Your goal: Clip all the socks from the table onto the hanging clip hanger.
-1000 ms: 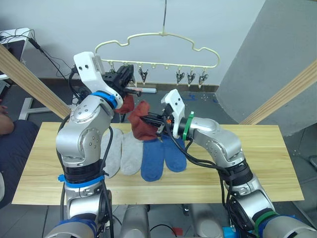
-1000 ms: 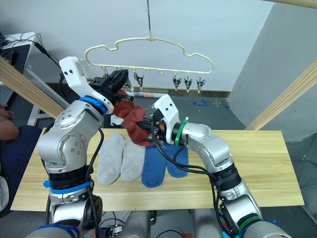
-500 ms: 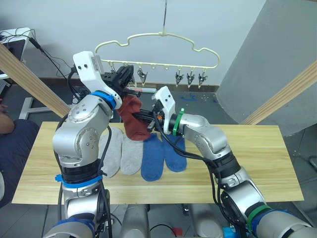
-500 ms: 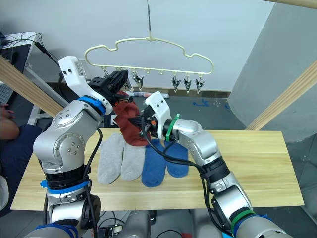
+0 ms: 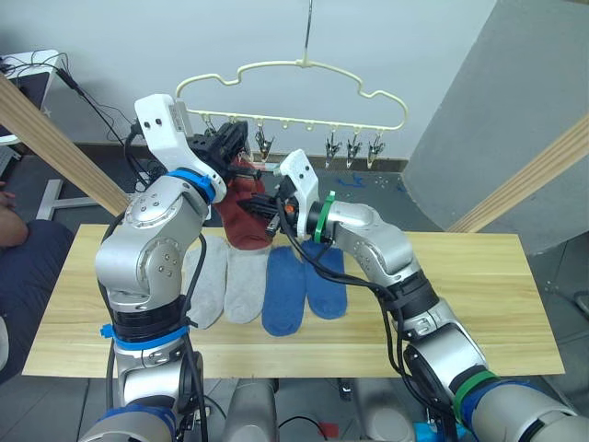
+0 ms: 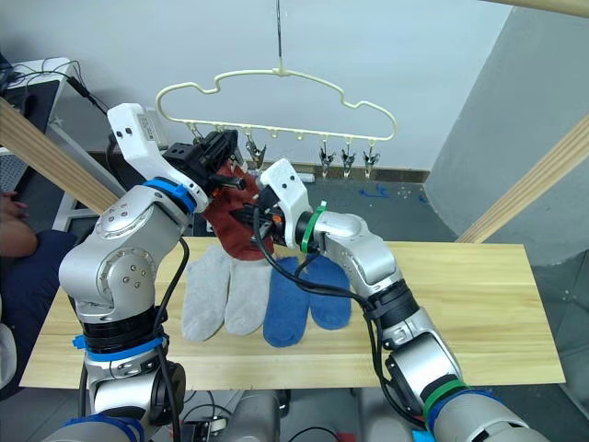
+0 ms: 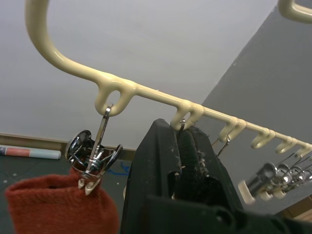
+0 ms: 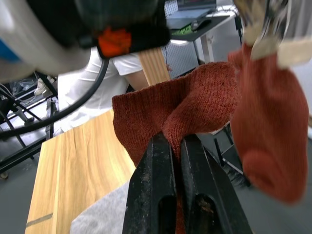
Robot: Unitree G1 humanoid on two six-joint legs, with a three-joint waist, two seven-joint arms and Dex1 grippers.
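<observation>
The pale yellow clip hanger (image 5: 293, 90) hangs by its hook above the far edge of the surface (image 5: 479, 304). One rust red sock (image 7: 58, 204) already hangs from a metal clip (image 7: 92, 158) near the hanger's left end. The right hand (image 8: 176, 156) is closed on a fold of a second rust red sock (image 8: 161, 117), holding it up just beside the hanging one, below the bar. The left hand (image 7: 181, 146) is raised to the bar with its fingers pressed together beside the next clip; whether they pinch that clip is hard to tell, as the fingers hide it. Four socks lie side by side on the surface: two light grey socks (image 5: 225, 281) to the left and two blue socks (image 5: 299, 295) to the right, touching one another in a row.
</observation>
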